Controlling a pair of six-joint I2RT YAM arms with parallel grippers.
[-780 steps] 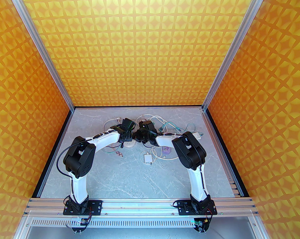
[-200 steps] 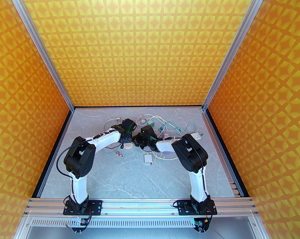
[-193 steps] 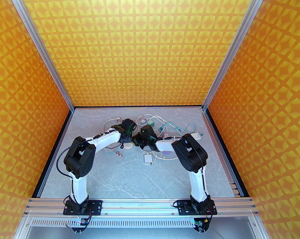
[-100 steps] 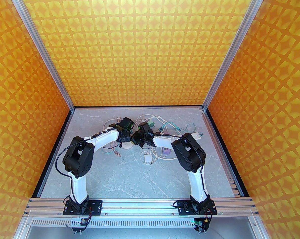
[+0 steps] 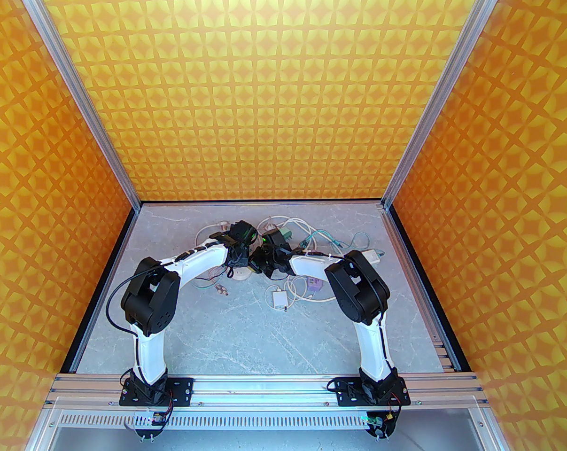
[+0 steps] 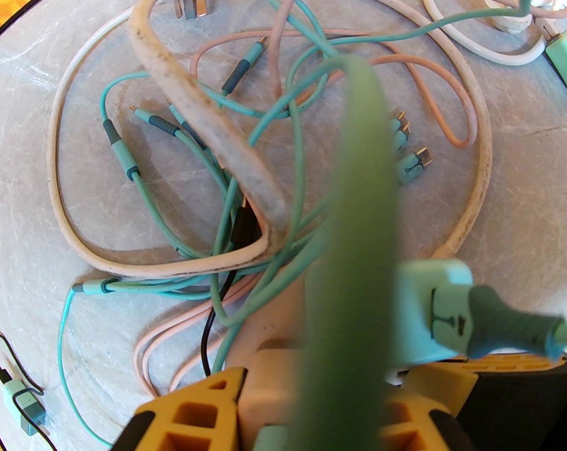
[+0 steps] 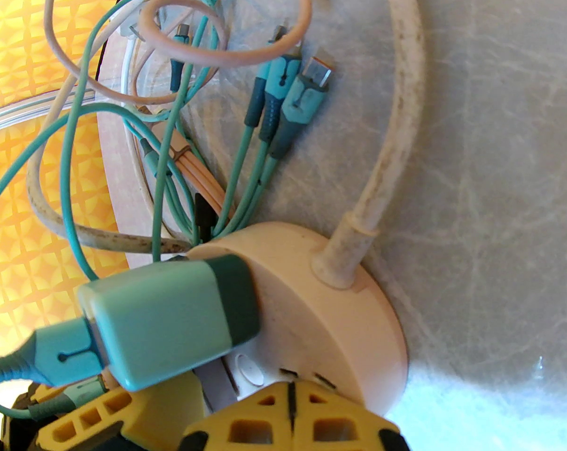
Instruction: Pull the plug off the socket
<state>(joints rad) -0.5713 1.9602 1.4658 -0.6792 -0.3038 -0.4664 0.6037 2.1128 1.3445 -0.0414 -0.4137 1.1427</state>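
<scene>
Jaws of the right gripper (image 7: 290,390) are pressed together with nothing between them. Their yellow, latticed plastic ends touch the rim of the socket (image 7: 339,308) beside two small slots. The socket is a round, cream, puck-shaped block with a smooth matt face, just ahead of those ends, and the grey, marble-veined table (image 7: 499,158) lies beyond it. Ahead and to the left, the plug (image 7: 161,317) sits against the socket's face. It is a boxy, round-edged block, pale teal with a darker band at the socket end, and a ribbed teal cable leaves its other end. Whether its pins are seated is hidden. A thick, scuffed cream cord (image 7: 400,125) leaves the socket's side, further ahead.

The left gripper (image 6: 325,374) has its jaws partly apart, with the socket's cream body between them and the plug just past one finger (image 6: 452,374) — whether it clamps either I cannot tell. Thin teal cables (image 6: 123,158) lie tangled ahead of it.
</scene>
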